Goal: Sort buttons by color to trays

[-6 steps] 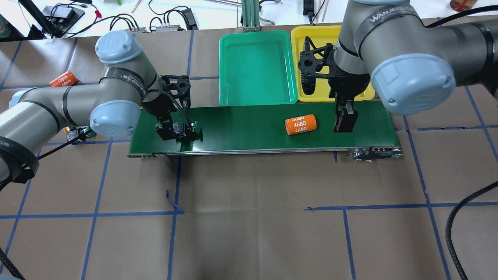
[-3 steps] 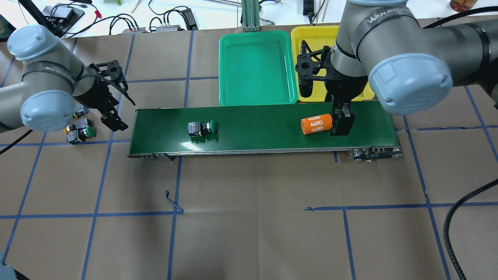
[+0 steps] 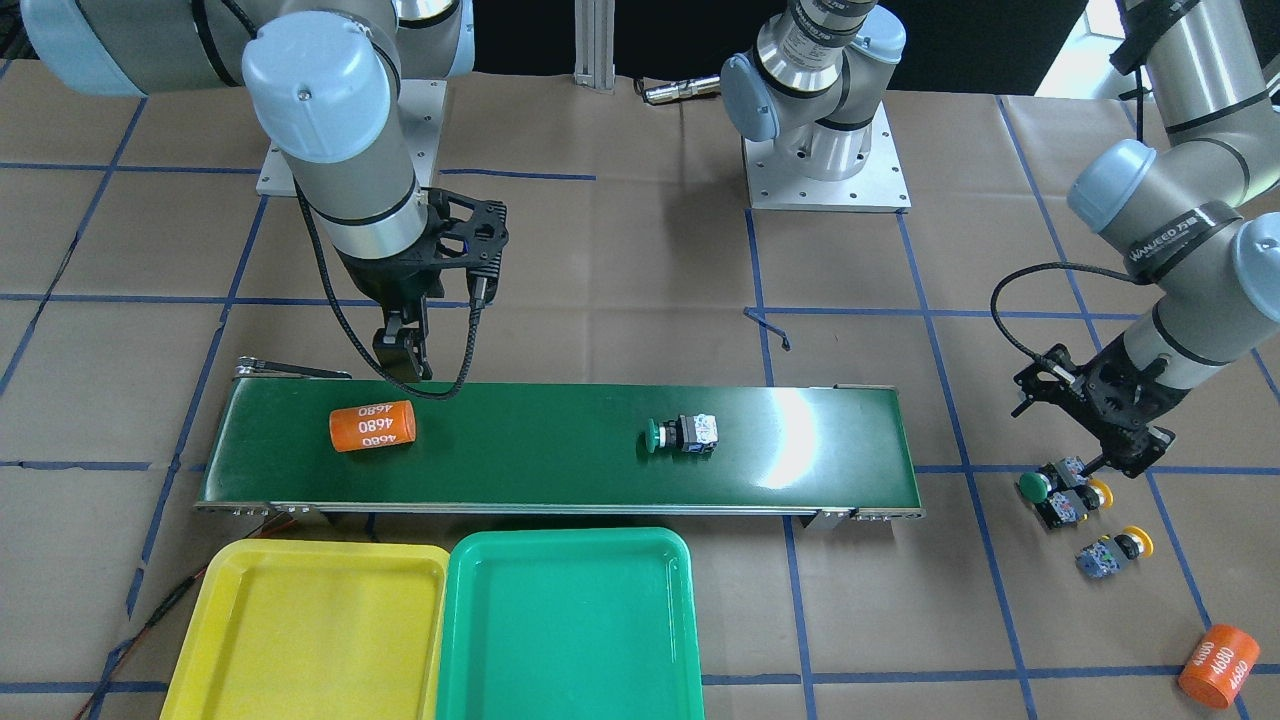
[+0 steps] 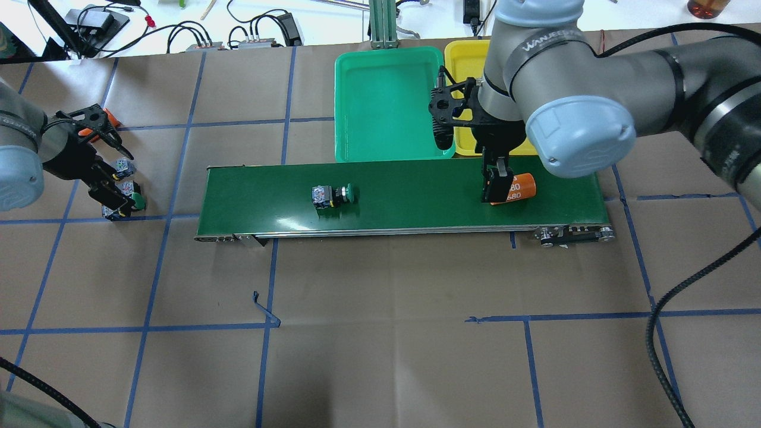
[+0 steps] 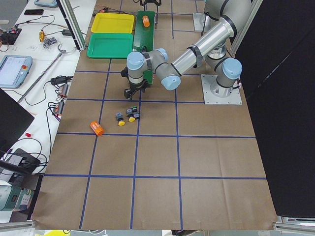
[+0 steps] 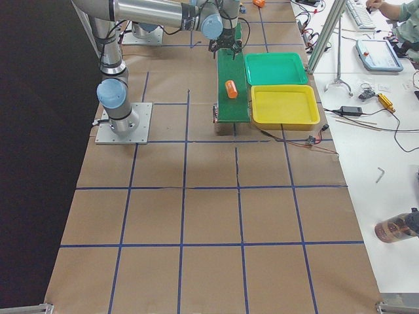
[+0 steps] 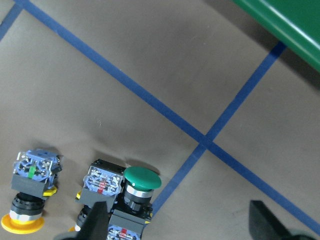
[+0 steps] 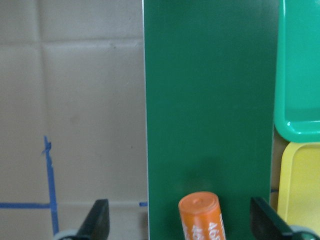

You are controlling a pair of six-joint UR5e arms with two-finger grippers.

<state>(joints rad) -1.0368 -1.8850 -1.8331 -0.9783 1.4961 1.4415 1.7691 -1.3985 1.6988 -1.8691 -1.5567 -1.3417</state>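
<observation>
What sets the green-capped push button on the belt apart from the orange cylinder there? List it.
The green-capped push button has a black body, grey-blue block and round cap; the orange cylinder is plain, printed 4680. The button lies mid-belt with no gripper near; the cylinder lies near one end, by the right gripper's open jaws. Both lie on their sides on the dark-green conveyor belt.

Green button (image 4: pixel 334 195) unobstructed on belt (image 4: pixel 416 205), orange cylinder (image 4: pixel 521 186) well apart

table (image 4: pixel 380 356): brown, blue-taped | on it: conveyor belt (image 4: pixel 416 202), green tray (image 3: pixel 570 630), yellow tray (image 3: pixel 300 640), three buttons (image 3: pixel 1062 502), orange cylinder (image 3: pixel 1218 665)
</observation>
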